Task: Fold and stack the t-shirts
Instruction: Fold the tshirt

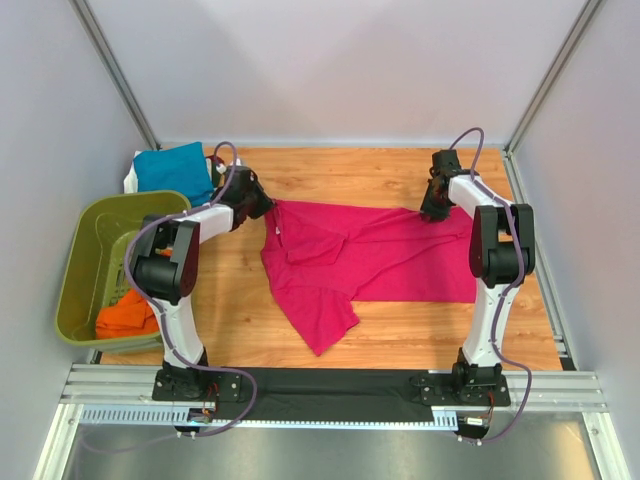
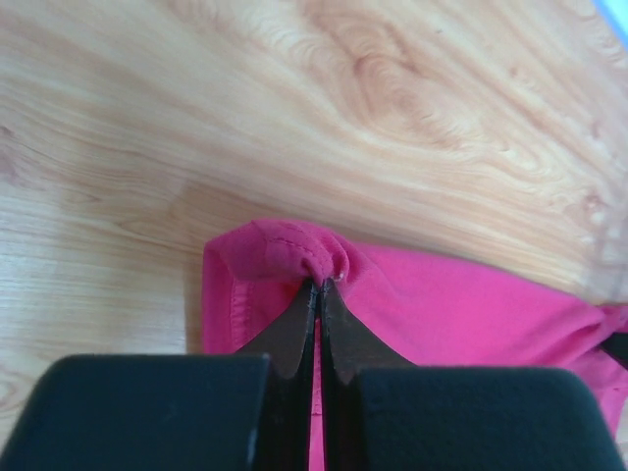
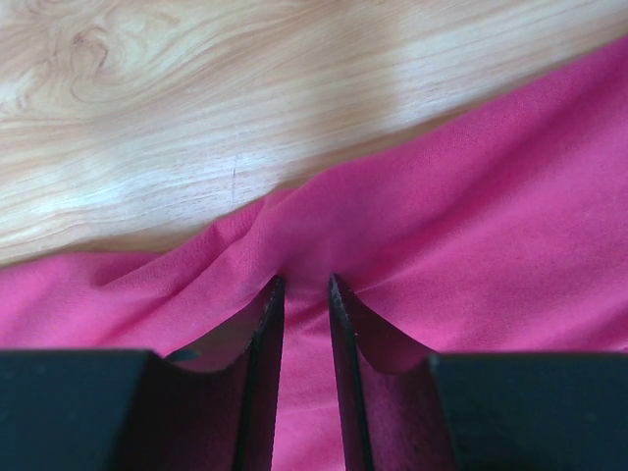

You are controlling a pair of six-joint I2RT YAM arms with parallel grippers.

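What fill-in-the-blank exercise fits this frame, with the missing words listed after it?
1. The spread t-shirt on the table is ____ in colour.
2. The left gripper is ____ on a bunched edge of it.
3. The orange t-shirt lies ____ the basket.
4. The teal-blue t-shirt lies at the table's far ____ corner.
Missing words: magenta-pink; shut; inside; left.

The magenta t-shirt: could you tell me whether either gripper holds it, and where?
Both hold the magenta t-shirt: left gripper on a hemmed edge, right gripper on a far-edge fold.
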